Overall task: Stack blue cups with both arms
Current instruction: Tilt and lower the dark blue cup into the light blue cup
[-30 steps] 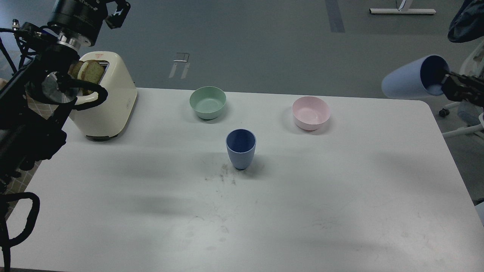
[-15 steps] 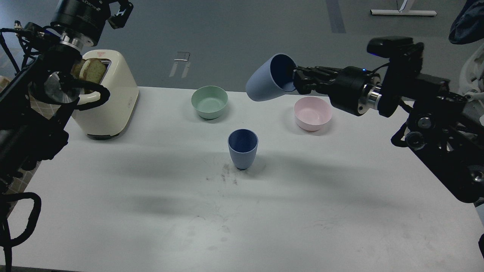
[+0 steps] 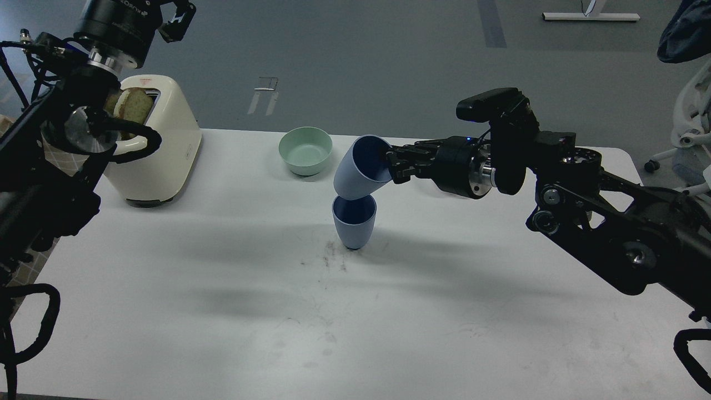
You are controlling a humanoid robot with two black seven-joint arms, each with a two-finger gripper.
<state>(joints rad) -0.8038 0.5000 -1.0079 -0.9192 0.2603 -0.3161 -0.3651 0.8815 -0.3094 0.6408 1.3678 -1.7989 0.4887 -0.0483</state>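
One blue cup [image 3: 354, 223] stands upright on the white table [image 3: 222, 311], near its middle. My right gripper [image 3: 395, 164] reaches in from the right and is shut on the rim of the second blue cup [image 3: 357, 176]. That cup is tilted, mouth towards the gripper, and its base hangs just over the standing cup's mouth, close to its rim. My left gripper [image 3: 176, 21] is raised at the top left, above the toaster, far from both cups. Its fingers look spread and empty.
A mint-green bowl [image 3: 305, 149] sits behind the cups. A cream toaster [image 3: 158, 150] with bread slices [image 3: 132, 104] in it stands at the back left. The pale pink bowl is hidden behind my right arm. An office chair [image 3: 691, 139] stands off the table's right edge.
My right arm has swung left and down with the blue cup, from past the table's right edge to just above the standing cup. The left arm has stayed still.
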